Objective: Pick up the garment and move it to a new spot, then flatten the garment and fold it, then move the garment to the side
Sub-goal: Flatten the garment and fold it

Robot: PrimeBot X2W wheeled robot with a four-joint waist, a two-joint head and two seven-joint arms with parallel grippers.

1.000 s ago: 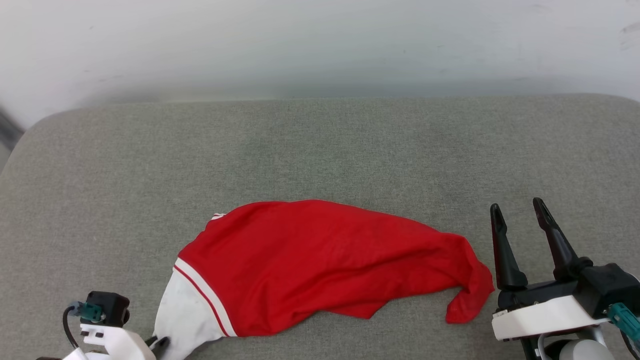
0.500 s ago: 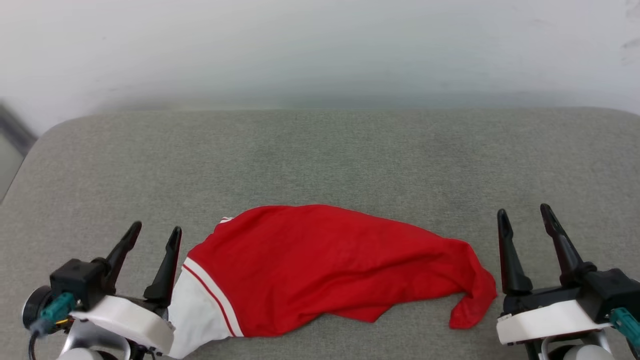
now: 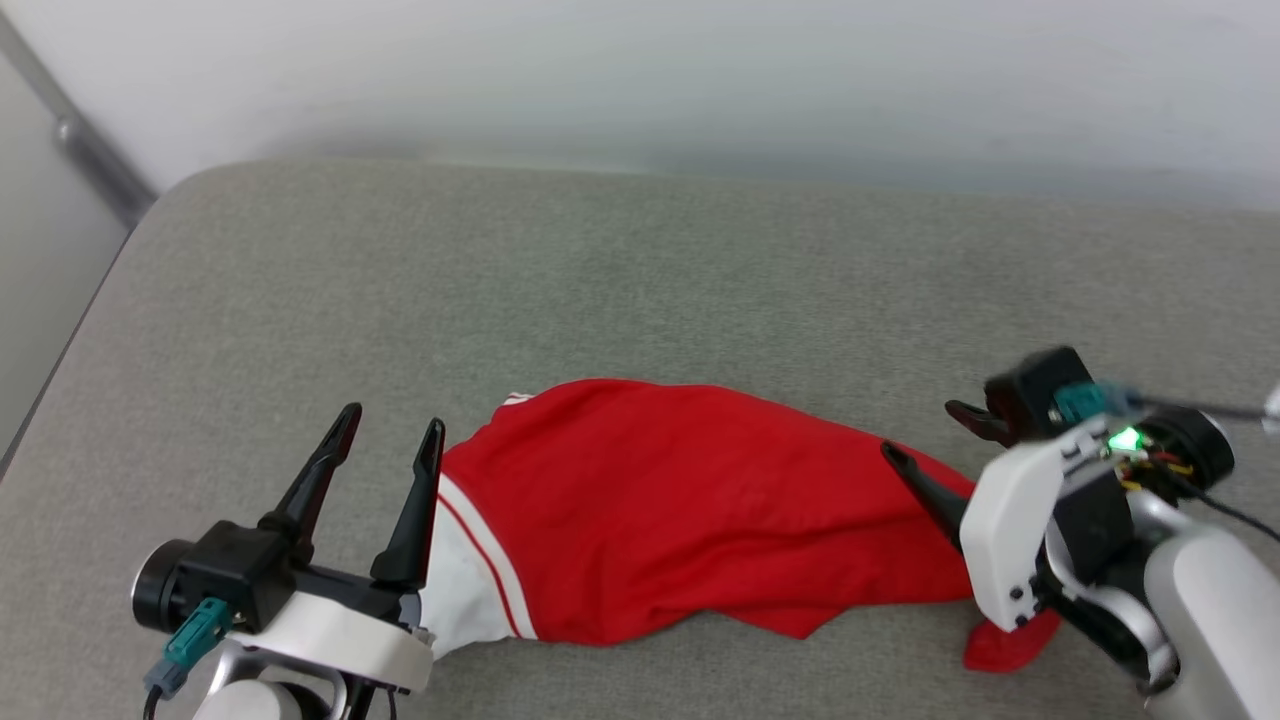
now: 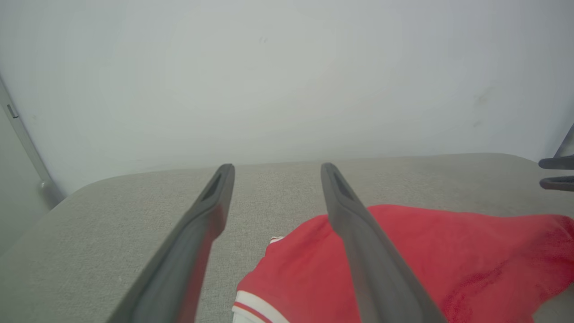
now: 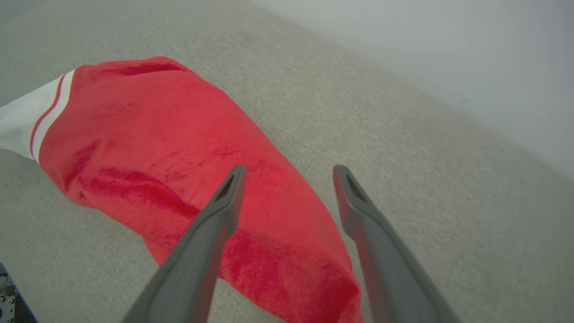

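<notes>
1. You are looking down at the garment [image 3: 700, 510], a red jersey lying crumpled across the near part of a grey fabric surface [image 3: 640, 280], between the two grippers.
2. The left gripper [image 3: 392, 418] sits just beside the garment's white sleeve [image 3: 455, 590]. Its fingers are spread with nothing between them. Its body covers the sleeve's lower end.
3. In the left wrist view, the left gripper [image 4: 274, 167] frames grey fabric and part of the garment. The garment [image 4: 448, 251] extends to its right, and the bottom edge of the view cuts off its striped trim.
4. The right gripper [image 3: 920, 430] is turned sideways and blurred in the head view. Its white housing hides the garment's right end, apart from a red corner [image 3: 1010, 645] showing below it.
5. In the right wrist view, the right gripper [image 5: 290, 168] is spread wide over the garment's [image 5: 157, 148] red edge. You cannot tell whether the fingers touch the cloth.
6. The sleeve [image 5: 18, 125] runs off that view's left edge.
</notes>
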